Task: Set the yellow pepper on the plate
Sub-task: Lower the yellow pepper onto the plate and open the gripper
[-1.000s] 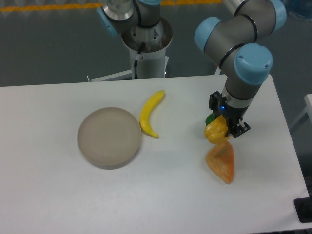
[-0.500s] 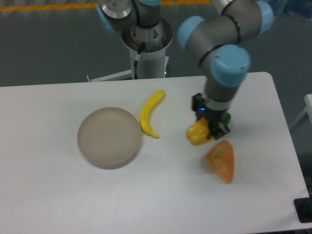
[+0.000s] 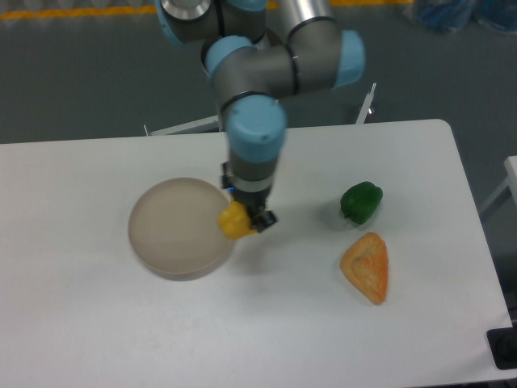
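The gripper hangs over the plate's 3 o'clock rim; its fingers are clamped on the yellow pepper, held clear of the table, likely so it can pass over the low rim; the pepper sits at the rim's edge, not yet over the plate's middle; a green pepper and orange wedge lie well apart at 3 o'clock.

gripper clamped on yellow pepper, held right over the plate's right rim. arm comes down from the top centre. green pepper & orange wedge sit on white table to the right, wedge just below green pepper, both well apart from plate.
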You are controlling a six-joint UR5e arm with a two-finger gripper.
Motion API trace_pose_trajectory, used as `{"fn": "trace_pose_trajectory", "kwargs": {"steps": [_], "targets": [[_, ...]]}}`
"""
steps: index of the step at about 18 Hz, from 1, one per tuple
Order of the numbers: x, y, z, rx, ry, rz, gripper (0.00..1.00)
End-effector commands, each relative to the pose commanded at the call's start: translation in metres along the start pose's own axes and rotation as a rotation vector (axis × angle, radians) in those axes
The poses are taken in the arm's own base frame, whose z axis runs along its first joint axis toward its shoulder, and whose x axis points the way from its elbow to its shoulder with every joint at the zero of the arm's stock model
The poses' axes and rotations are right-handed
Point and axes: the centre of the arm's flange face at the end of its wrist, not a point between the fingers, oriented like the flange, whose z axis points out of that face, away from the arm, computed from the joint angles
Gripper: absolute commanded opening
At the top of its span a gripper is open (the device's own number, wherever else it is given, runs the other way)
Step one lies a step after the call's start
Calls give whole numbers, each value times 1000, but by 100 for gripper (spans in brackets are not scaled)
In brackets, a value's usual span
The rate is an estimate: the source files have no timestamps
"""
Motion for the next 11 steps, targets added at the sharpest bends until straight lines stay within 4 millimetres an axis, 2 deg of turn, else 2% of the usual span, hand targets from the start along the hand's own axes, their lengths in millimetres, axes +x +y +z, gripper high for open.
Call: {"fn": "trace_pose_trajectory", "kwargs": {"steps": [3, 5, 7, 8, 9, 10, 11], "targets": [[13, -21, 24, -24, 36, -11, 17], [16, -32, 39, -32, 47, 5, 27], [24, -36, 50, -45, 65, -4, 30], [24, -35, 54, -48, 70, -6, 41], [25, -35, 54, -46, 71, -3, 63], [24, -35, 52, -43, 66, 2, 92], [22, -36, 48, -38, 51, -9, 100]]}}
